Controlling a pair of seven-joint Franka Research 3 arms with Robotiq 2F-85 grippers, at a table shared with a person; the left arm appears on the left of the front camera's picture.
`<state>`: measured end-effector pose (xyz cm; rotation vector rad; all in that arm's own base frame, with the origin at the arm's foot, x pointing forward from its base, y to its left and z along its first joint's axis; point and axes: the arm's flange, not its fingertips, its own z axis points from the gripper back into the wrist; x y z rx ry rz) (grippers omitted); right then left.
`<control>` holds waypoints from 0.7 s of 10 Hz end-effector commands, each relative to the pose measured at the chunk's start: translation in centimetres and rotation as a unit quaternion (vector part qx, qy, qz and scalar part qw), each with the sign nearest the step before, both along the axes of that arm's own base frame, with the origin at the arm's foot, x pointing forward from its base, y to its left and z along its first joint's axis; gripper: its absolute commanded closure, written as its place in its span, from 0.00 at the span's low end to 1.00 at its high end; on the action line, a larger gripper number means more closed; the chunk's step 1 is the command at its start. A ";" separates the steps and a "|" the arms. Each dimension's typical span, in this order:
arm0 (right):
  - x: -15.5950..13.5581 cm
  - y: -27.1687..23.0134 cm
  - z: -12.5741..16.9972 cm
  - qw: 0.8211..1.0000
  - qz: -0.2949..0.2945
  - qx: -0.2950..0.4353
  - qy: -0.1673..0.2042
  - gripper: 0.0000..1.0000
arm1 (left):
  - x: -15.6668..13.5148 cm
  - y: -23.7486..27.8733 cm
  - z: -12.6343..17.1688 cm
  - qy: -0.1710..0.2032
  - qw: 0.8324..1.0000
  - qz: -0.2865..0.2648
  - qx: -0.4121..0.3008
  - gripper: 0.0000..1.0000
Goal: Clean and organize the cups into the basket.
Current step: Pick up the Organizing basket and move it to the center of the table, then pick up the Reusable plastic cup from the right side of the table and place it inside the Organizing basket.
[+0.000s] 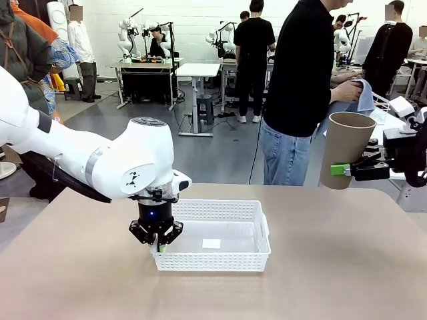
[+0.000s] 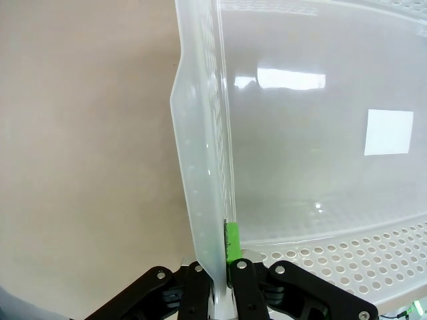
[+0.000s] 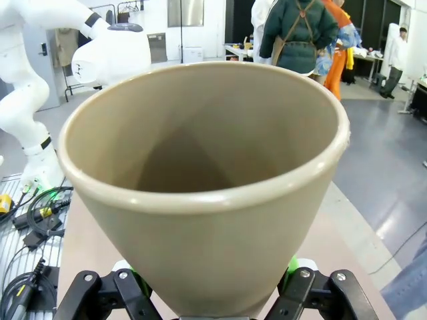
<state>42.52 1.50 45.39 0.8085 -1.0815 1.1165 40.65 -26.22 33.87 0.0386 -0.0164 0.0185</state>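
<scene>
Nearest, the left gripper (image 1: 159,243) has its fingers pinched shut on the left end wall of the basket (image 1: 220,259), which sits cupless at the middle of the table (image 1: 347,267). That thin wall looks bowed in the wrist view, so a sideways pull could warp it or drag the basket askew. Farther right, the right gripper (image 1: 343,171) clasps a tan cup (image 1: 345,147) upright by its narrow base, aloft beside the person's hand (image 1: 347,90) and cloth (image 1: 365,99); a firm wipe could tip the tapered cup out of the pads.
</scene>
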 end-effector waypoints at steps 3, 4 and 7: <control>-0.1 0.2 -0.2 1.000 0.005 0.002 -0.005 0.38 | -0.3 0.7 -0.1 0.001 1.000 -0.002 0.003 1.00; 0.0 0.0 0.0 1.000 0.000 0.000 0.000 0.19 | -0.3 0.7 -0.1 0.001 1.000 -0.002 0.003 1.00; 1.7 9.9 5.1 0.985 0.065 -0.158 0.019 0.19 | -0.3 0.7 -0.1 0.001 1.000 -0.002 0.003 1.00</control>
